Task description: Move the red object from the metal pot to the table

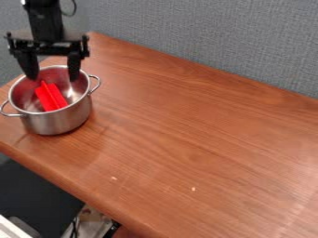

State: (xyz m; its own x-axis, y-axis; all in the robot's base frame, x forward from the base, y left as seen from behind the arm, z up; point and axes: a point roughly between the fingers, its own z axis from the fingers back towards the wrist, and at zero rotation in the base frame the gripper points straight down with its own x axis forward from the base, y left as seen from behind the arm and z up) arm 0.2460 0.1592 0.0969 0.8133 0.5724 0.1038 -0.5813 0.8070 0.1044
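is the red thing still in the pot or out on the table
In the pot. The red object lies inside the metal pot, below its rim; the open gripper above holds nothing.

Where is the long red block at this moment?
In the camera view, the long bright red block lies inside the shiny round steel pot at the far left of the wooden table, below the open black hand.
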